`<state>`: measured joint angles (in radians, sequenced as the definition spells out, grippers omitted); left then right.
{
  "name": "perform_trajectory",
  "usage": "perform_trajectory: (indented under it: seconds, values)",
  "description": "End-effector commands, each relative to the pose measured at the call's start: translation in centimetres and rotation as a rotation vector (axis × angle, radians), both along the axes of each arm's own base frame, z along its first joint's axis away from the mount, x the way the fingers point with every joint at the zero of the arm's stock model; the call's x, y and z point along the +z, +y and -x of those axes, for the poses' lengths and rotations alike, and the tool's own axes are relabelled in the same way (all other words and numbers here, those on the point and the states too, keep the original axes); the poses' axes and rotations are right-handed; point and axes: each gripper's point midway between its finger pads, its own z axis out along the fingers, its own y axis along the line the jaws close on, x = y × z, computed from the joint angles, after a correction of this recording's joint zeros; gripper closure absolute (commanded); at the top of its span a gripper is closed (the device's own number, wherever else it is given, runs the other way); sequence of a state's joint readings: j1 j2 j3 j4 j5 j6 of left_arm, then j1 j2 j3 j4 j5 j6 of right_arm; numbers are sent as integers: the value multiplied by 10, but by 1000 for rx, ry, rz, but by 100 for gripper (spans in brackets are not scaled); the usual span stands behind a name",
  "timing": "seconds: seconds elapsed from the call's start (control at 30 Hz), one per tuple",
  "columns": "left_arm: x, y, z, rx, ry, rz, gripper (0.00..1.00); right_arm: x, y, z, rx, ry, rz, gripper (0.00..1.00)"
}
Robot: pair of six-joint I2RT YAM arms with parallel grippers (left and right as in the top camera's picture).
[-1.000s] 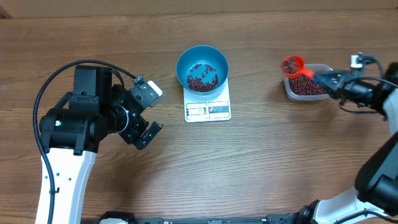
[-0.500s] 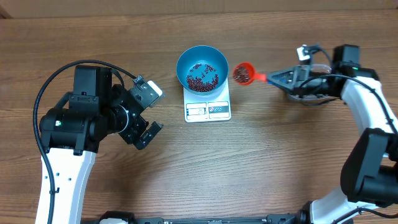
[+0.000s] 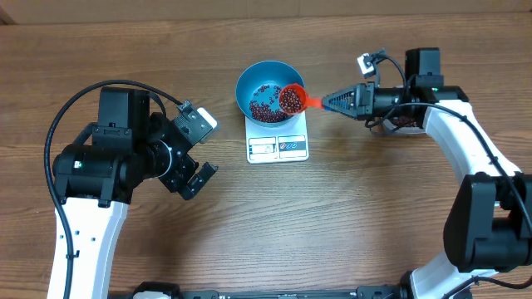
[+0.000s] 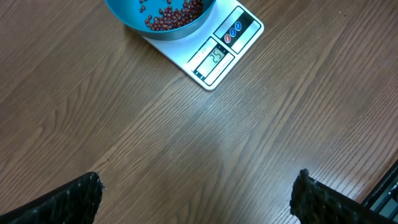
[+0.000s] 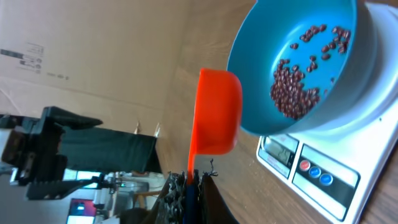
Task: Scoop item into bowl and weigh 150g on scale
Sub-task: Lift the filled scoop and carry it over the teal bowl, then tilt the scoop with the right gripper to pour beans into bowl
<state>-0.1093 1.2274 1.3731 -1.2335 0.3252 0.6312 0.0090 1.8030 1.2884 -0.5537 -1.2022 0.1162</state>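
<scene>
A: Change since earlier?
B: Right gripper (image 3: pixel 326 101), clenched on the cup (image 3: pixel 291 99) by its handle, has carried it left, now over the bowl's (image 3: pixel 245 87) right rim. Beans (image 3: pixel 266 111) lie in bowl, bowl on scale (image 3: pixel 278 148). Left gripper (image 3: pixel 206 149) released, unmoved

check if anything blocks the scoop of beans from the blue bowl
Nothing visible does. The orange cup, gripped by its handle in the right hand, hangs at the bowl rim with only open air between them.

Blue bowl (image 3: pixel 249 83) on white scale (image 3: pixel 278 148), maroon beans (image 3: pixel 266 110) inside
</scene>
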Motion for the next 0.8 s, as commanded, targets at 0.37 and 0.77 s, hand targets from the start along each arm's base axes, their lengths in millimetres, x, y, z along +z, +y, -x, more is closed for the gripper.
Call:
perform_trajectory:
  seconds: [0.37,0.77]
  values:
    - [-2,-1,0,6,10,4,0,-11,17,-46,-108,-253,253,96]
    - [-2,-1,0,6,11,3,1,-17,24,-55,-45,-513,404,96]
